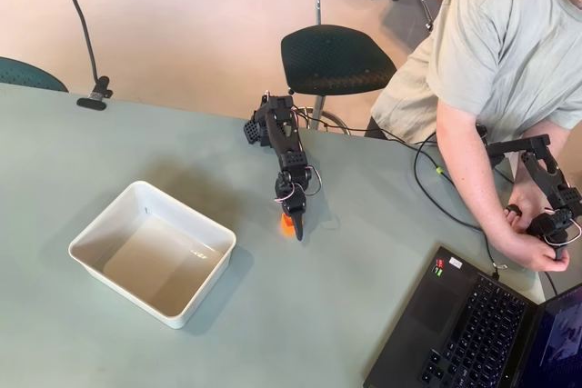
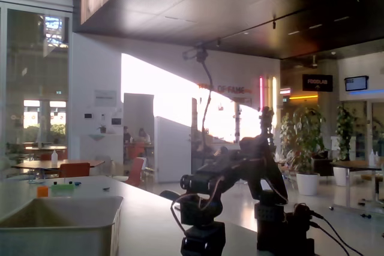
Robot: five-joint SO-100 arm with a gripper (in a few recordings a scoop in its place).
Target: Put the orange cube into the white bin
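The orange cube (image 1: 286,224) rests on the pale green table near its middle. My black gripper (image 1: 295,223) points straight down at it, its fingertips right against the cube's right side and partly covering it. How far apart the jaws stand is hidden by the gripper body. The white bin (image 1: 91,235) sits to the left of the cube, about a third of a bin's width away, with nothing visible inside. In the fixed view the arm (image 2: 240,175) is a dark silhouette and the bin's wall (image 2: 60,229) fills the lower left.
An open laptop (image 1: 473,333) lies at the table's lower right corner. A person (image 1: 509,43) sits at the right edge, with cables (image 1: 427,179) trailing over the table. A black chair (image 1: 335,59) stands behind the arm's base.
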